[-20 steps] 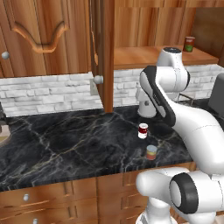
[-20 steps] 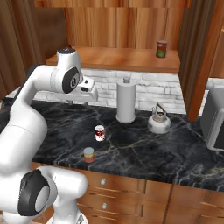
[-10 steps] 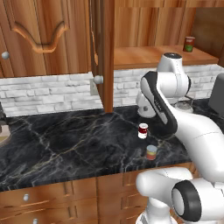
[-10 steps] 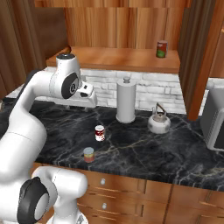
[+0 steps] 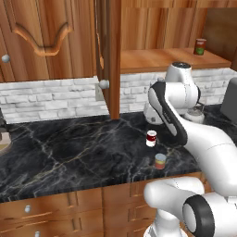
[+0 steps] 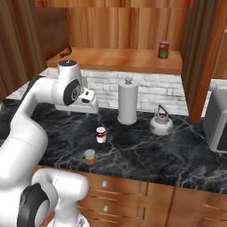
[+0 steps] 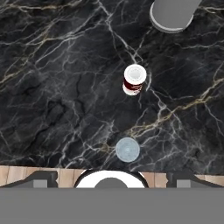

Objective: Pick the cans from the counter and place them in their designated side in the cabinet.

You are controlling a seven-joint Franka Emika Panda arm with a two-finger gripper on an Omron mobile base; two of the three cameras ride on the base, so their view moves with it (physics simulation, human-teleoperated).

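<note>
Both cans, the red-and-white can (image 7: 134, 79) and the yellow-banded can (image 6: 90, 156), are stood upright on the counter (image 5: 69, 152), near the paper-towel roll (image 6: 127, 102), beneath the empty, wide-spread gripper (image 7: 109, 178).

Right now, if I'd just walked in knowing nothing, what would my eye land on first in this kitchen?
Probably the big white robot arm bending over the black marble counter. Next, two small cans standing apart near the counter's front edge: a red-and-white can and a yellow-banded can closer to the edge. Above, a red can with a green band stands on the open wooden cabinet's shelf.
</note>
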